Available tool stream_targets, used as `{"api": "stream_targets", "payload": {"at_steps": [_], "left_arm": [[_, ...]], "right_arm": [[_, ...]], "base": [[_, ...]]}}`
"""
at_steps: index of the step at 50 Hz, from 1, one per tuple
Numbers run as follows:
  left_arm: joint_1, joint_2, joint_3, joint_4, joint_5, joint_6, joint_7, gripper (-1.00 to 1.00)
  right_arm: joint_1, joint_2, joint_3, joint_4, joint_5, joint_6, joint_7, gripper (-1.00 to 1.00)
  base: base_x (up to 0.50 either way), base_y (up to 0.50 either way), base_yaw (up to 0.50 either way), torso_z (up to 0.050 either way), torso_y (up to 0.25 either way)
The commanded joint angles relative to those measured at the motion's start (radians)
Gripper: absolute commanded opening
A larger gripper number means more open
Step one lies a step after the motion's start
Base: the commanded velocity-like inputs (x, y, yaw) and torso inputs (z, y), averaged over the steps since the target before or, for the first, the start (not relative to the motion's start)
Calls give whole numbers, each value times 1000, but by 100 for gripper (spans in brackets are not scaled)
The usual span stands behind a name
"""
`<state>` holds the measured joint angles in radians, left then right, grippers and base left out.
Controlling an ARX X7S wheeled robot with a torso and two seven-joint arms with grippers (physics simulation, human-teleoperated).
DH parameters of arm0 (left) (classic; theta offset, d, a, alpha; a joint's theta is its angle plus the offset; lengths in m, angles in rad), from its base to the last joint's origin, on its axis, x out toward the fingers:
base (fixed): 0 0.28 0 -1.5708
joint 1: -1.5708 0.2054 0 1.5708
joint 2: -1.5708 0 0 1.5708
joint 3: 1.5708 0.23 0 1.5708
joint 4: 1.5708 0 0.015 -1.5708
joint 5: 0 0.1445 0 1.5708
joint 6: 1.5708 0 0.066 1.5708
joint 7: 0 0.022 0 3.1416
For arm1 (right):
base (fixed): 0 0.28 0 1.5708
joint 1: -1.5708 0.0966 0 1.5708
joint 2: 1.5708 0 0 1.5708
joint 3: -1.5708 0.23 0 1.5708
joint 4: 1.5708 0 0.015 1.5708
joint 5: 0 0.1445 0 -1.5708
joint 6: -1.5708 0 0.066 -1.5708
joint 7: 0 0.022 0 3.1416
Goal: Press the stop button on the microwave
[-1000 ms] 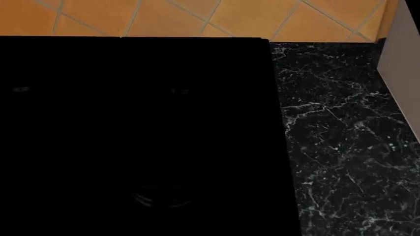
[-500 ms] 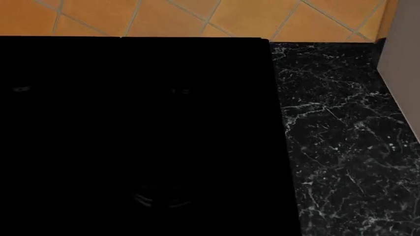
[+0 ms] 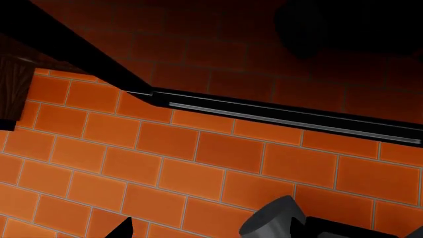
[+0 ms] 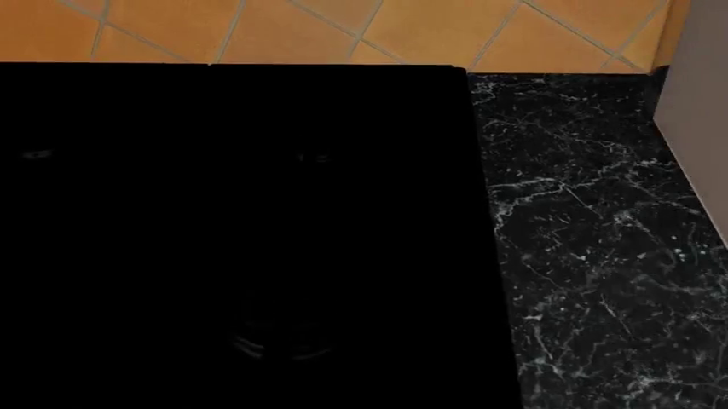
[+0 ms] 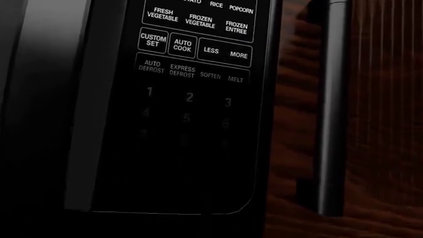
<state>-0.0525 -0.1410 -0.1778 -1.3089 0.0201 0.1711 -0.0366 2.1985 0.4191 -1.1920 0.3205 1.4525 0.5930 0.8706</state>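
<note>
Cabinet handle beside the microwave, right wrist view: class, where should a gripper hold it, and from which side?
Grip the handle mid-length, coming straight at the door, fingers either side. It is a long slim bar held off the wood by a post, so there is likely room behind.

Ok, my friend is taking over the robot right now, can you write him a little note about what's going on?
Left pincer: not clearly in view; its camera shows mainly the orange brick wall and a dark rail.
Right pincer: not in view; its camera faces the microwave control panel from close up.
Where things are: labelled keys such as AUTO COOK and the number keys show. The lower panel is too dark to read, so the stop button cannot be picked out. From the head view, the black stove top sits beside the marble counter.
Done: nothing shows as pressed.
Left: find the stop button, press it.
</note>
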Motion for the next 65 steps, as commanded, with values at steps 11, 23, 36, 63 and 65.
{"api": "stream_targets", "payload": {"at_steps": [11, 23, 36, 63, 65], "left_arm": [[0, 0, 0, 0, 0, 0, 0, 100], [0, 0, 0, 0, 0, 0, 0, 100], [0, 0, 0, 0, 0, 0, 0, 100], [0, 0, 0, 0, 0, 0, 0, 100], [0, 0, 0, 0, 0, 0, 0, 100]], "right_arm": [[5, -15, -4, 97, -51, -11, -43, -100], [13, -40, 7, 78, -46, -2, -40, -100], [3, -60, -5, 131, -85, -15, -80, -100], [-1, -158, -44, 374, -188, -70, -222, -100], [-4, -165, -42, 393, -189, -75, -233, -100]], "base": [[0, 0, 0, 0, 0], [0, 0, 0, 0, 0], [0, 0, 0, 0, 0], [0, 0, 0, 0, 0], [0, 0, 0, 0, 0]]}}
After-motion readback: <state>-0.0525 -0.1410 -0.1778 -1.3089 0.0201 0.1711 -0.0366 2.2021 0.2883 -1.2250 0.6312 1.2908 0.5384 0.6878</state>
